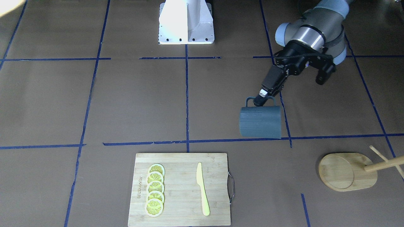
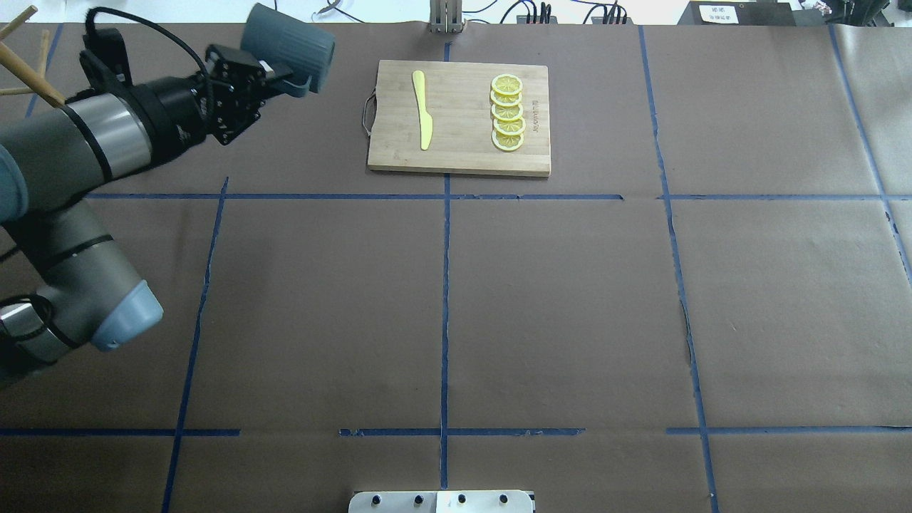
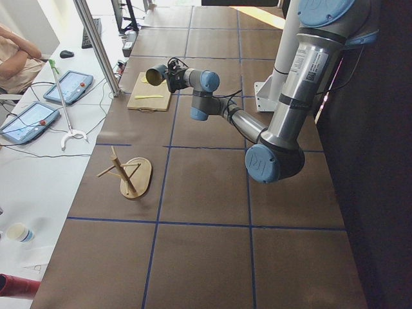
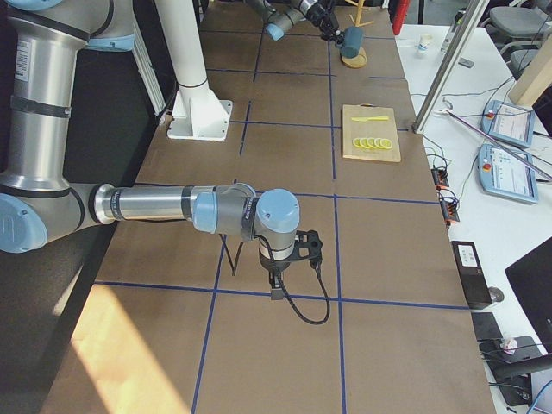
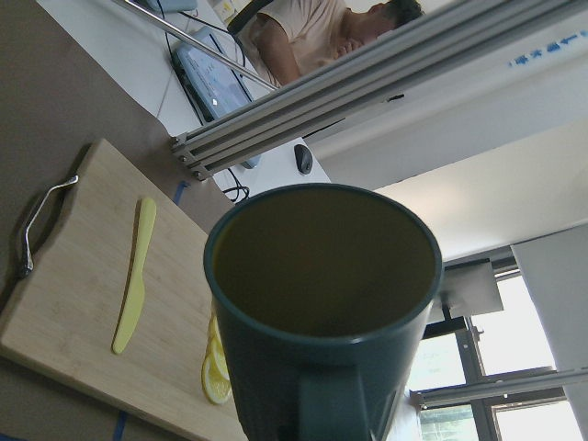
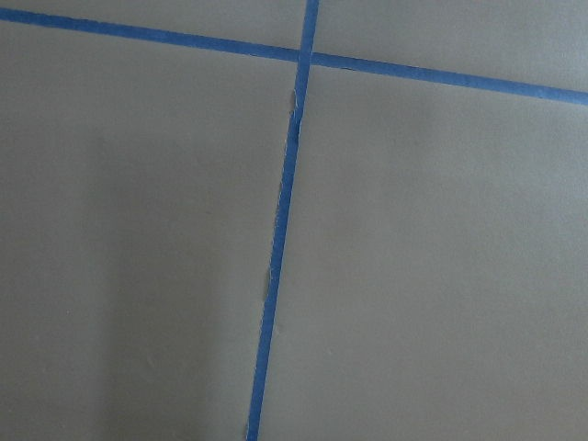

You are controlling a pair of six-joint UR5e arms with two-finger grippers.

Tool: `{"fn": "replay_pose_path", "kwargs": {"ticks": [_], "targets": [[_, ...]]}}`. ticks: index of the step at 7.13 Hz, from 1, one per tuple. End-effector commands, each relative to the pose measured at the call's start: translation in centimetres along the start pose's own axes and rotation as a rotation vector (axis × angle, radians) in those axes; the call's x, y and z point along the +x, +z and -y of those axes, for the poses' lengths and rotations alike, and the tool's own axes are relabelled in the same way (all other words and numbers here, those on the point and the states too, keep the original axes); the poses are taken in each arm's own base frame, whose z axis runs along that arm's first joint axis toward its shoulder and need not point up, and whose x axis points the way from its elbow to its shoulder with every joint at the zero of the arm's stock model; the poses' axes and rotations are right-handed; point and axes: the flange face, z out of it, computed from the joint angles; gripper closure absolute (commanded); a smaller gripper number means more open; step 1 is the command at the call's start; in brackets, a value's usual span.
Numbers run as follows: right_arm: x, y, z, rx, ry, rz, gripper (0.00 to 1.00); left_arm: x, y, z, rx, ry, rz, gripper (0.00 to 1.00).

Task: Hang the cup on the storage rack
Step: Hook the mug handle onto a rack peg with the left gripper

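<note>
My left gripper [image 1: 260, 99] is shut on the loop handle of the dark blue-grey ribbed cup [image 1: 260, 121] and holds it in the air, lying on its side. The overhead view shows the gripper [image 2: 280, 73] and cup [image 2: 288, 45] near the table's far left. The left wrist view looks into the cup's yellowish mouth [image 5: 322, 266]. The bamboo storage rack [image 1: 347, 172] stands further to my left, apart from the cup, with its post [image 1: 383, 164] and thin pegs [image 2: 25, 68]. My right gripper [image 4: 289, 263] shows only in the exterior right view, well above the table; I cannot tell its state.
A rectangular bamboo cutting board [image 1: 180, 208] with a metal handle lies at the far middle, bearing a yellow knife [image 1: 202, 189] and several lemon slices [image 1: 155, 189]. The white robot base [image 1: 186, 22] stands at the near edge. Blue tape lines cross the brown table.
</note>
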Motion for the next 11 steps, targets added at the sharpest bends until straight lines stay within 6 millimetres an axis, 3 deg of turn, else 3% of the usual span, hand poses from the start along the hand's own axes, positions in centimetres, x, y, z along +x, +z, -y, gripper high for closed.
{"fn": "replay_pose_path", "kwargs": {"ticks": [1,3,5,6,9,11], "targets": [[0.0,0.0,0.0,0.001,-0.005,0.0,0.0,2.2,-1.6,5.8,0.076,-0.265,-0.025,1.0],[0.0,-0.1,0.0,0.002,-0.007,0.0,0.0,2.2,-2.8,10.8,0.122,-0.451,-0.057,1.0],[-0.1,-0.1,0.0,0.004,-0.013,-0.002,0.0,-1.4,-4.8,18.6,0.16,-0.631,-0.134,1.0],[-0.2,-0.3,0.1,0.007,-0.014,-0.003,0.0,-3.4,-5.6,21.0,0.165,-0.705,-0.158,1.0],[-0.4,-0.6,0.4,0.039,-0.036,-0.013,0.0,-8.8,-7.5,25.2,0.171,-0.779,-0.184,1.0],[-0.4,-0.6,0.5,0.039,-0.036,-0.013,0.0,-10.4,-8.3,26.1,0.176,-0.788,-0.185,0.99]]}}
